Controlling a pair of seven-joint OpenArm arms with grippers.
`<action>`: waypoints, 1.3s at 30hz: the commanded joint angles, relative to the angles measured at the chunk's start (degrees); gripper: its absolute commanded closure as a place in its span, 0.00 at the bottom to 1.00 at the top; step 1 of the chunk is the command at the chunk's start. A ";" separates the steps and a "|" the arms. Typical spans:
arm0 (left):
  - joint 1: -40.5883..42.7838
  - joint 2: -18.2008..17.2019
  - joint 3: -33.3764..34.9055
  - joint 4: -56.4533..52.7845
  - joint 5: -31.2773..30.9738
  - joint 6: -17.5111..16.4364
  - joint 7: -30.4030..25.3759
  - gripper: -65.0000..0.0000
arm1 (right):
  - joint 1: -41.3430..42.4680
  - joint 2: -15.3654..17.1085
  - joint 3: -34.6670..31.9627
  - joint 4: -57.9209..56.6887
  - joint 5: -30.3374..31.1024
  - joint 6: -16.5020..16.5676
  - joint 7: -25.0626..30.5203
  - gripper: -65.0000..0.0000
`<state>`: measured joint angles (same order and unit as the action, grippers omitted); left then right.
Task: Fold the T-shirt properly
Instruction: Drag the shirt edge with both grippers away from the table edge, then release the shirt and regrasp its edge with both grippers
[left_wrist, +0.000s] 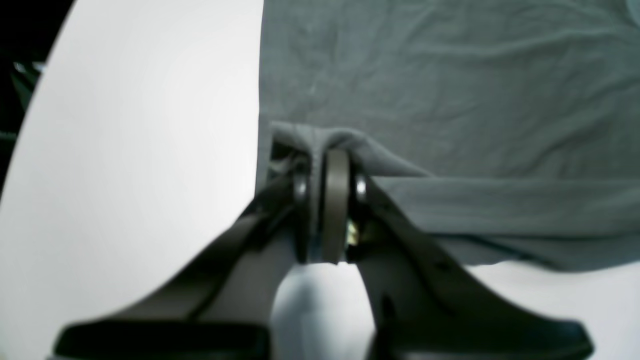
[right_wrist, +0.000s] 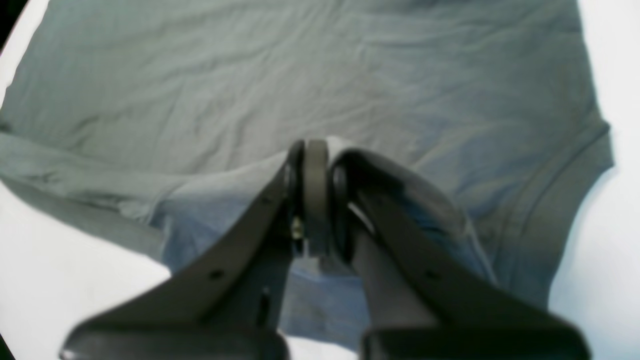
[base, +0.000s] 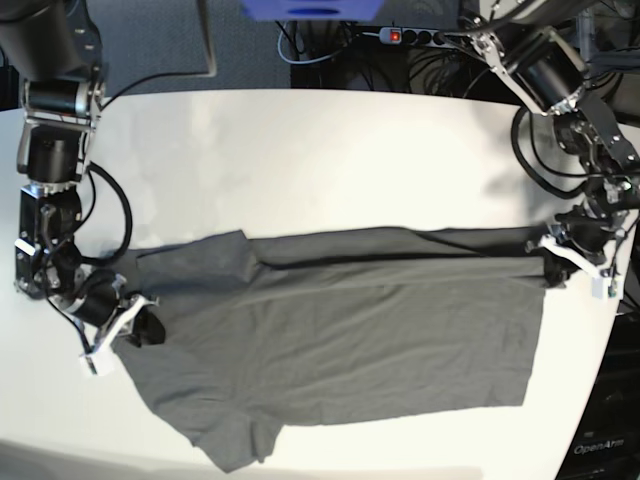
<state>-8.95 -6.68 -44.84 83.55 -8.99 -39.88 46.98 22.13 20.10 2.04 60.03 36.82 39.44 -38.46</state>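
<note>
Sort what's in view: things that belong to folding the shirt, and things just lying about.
Part of the job:
T-shirt
left gripper, shut on its edge
right gripper, shut on its edge
white table

Lying about:
power strip
cables

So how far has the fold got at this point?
Done: the T-shirt lies spread on the table, its far long edge lifted into a fold. In hand: the left end effector is shut on the hem corner and the right end effector on the shoulder end. Left: carrying that edge across, then the remaining folds.
</note>
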 joint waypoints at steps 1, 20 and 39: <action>-1.29 -0.93 0.05 -0.34 -0.02 -0.12 -2.81 0.96 | 1.30 1.05 0.20 0.94 1.12 0.56 2.28 1.00; -1.56 -1.98 0.14 -11.15 6.93 -0.12 -15.73 0.68 | -0.20 -0.36 1.52 0.76 -16.11 -7.31 13.36 0.75; 14.27 11.29 -0.57 -1.39 6.75 -0.12 -57.05 0.67 | -19.71 -11.17 10.40 26.43 -42.40 -7.66 22.15 0.76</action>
<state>5.74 4.89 -45.41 81.47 -1.32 -39.66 -8.54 1.30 8.29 12.38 85.17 -7.33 31.90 -18.35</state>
